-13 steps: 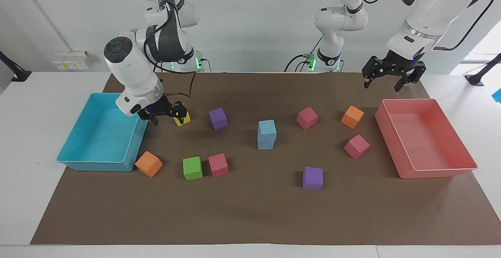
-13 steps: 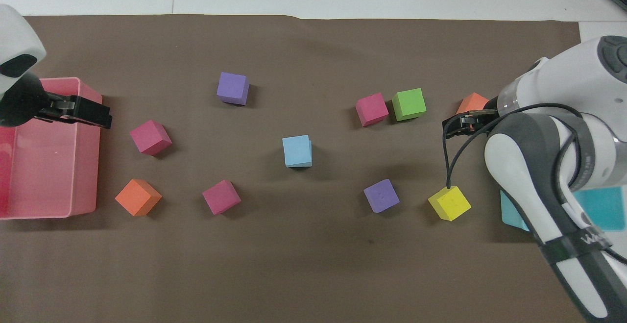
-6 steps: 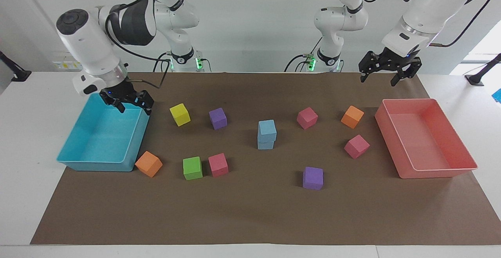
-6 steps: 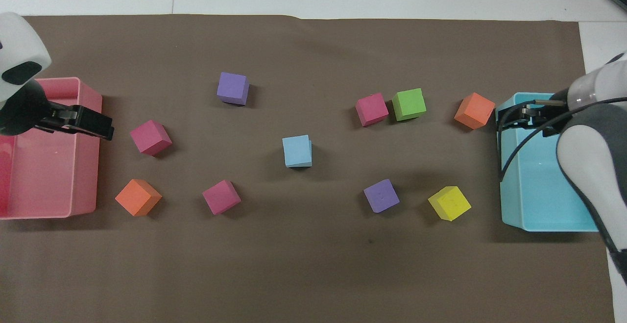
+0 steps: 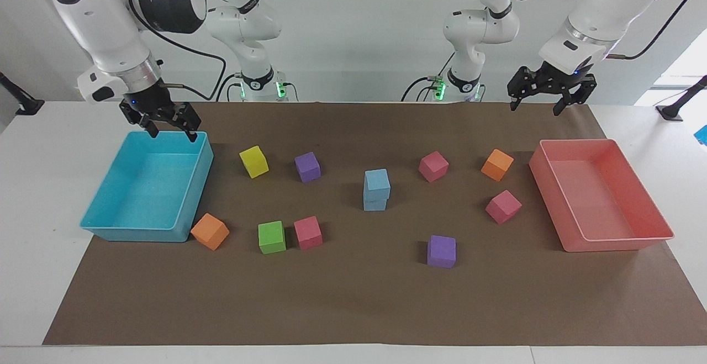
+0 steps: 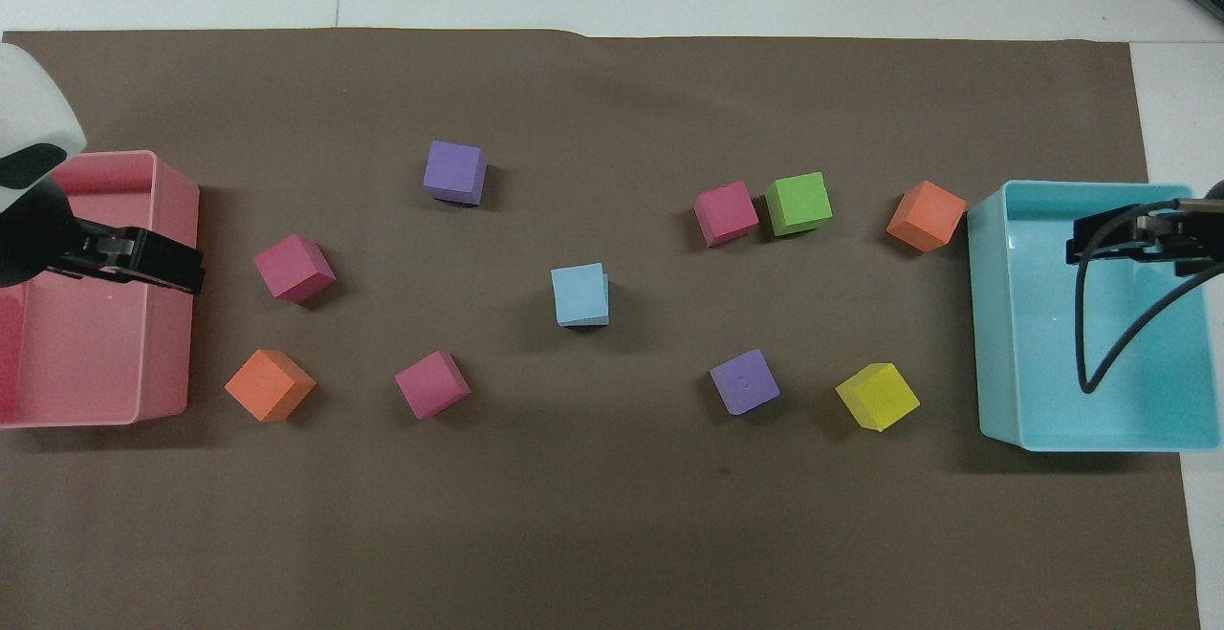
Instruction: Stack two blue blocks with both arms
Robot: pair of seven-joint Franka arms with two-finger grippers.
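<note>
At the middle of the tabletop [image 5: 353, 309] I have the two blue blocks [image 5: 376, 189] sitting one on the other, the upper one turned slightly off square with the lower, so I judge the stack itself done. What has changed over the last second is the right arm: its end effector [image 5: 164, 126] has swung away from the yellow cube [image 5: 254, 161] and risen to hang over the turquoise tray [image 5: 190, 198] at the edge of that tray nearest the robots, jaws spread wide and holding nothing. The left end effector [image 5: 544, 99] has only lifted a little and hangs open and empty by the pink tray [image 5: 607, 239], about midway along its side facing the middle of the mat. To me both arms look to be clearing out, which fits a finished task rather than a new reach. Around the stack the mat is bare on all sides; the nearest neighbours are a purple cube [image 5: 307, 166] and a pink cube [image 5: 433, 165], both well apart from it. The green cube [image 5: 272, 237] and another pink cube [image 5: 307, 232] sit just beside each other toward the edge farthest from the robots, with an orange cube [image 5: 210, 231] by the turquoise tray's corner. That edge of the mat is wide open if I need room.
</note>
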